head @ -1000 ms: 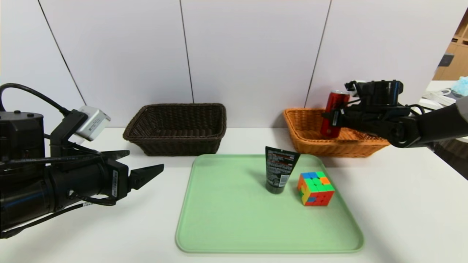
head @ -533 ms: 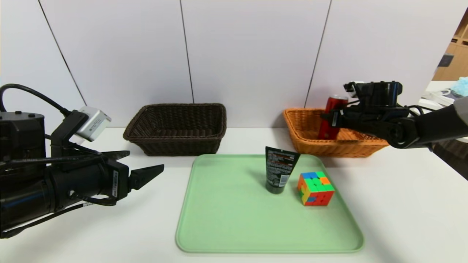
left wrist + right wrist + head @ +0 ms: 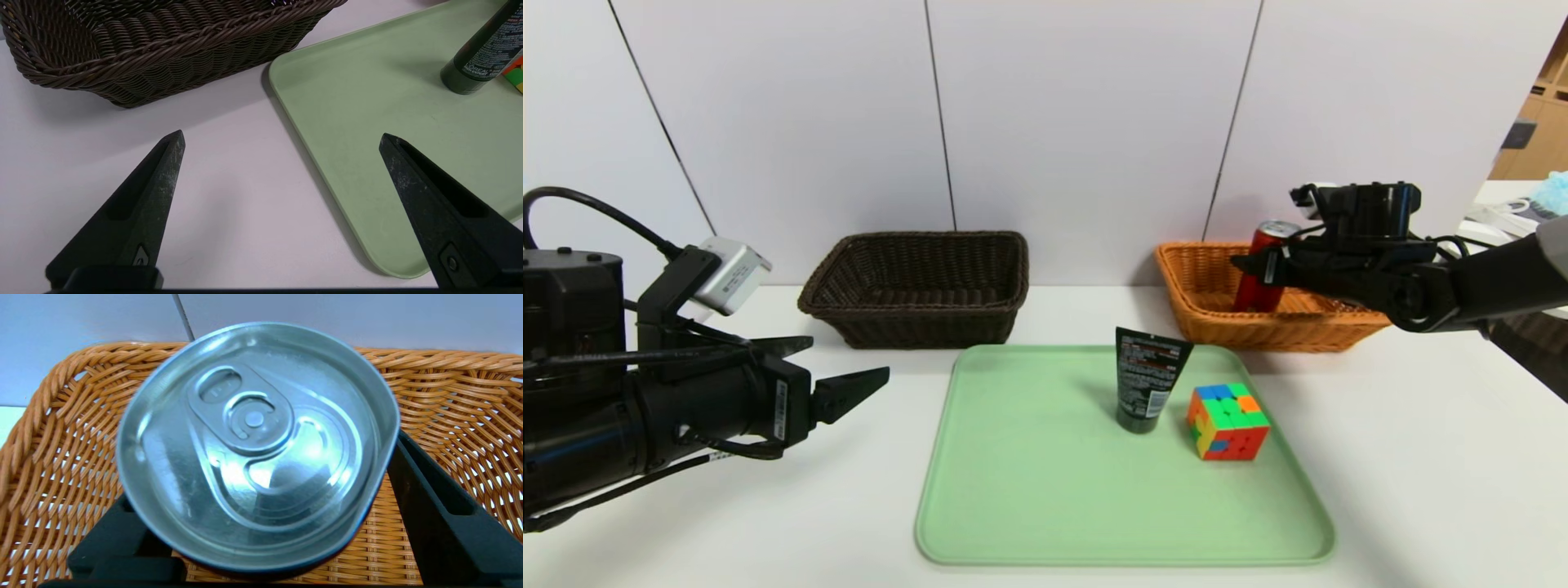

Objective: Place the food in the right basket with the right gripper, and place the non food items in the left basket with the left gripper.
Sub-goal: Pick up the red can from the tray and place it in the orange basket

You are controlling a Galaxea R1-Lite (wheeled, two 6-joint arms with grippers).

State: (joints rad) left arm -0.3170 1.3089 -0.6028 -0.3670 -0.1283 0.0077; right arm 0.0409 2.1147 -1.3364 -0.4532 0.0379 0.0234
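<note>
The red can has dropped into the orange basket — right claw parted; its wrist view shows the silver top

wall: pale panels, dark seams | table: white | far right: wooden shelving

White table: green tray, dark basket, orange basket.

Left hand was black with two pointed fingers, a small silver camera box and a looping black cable; right hand and forearm were black and grey.
</note>
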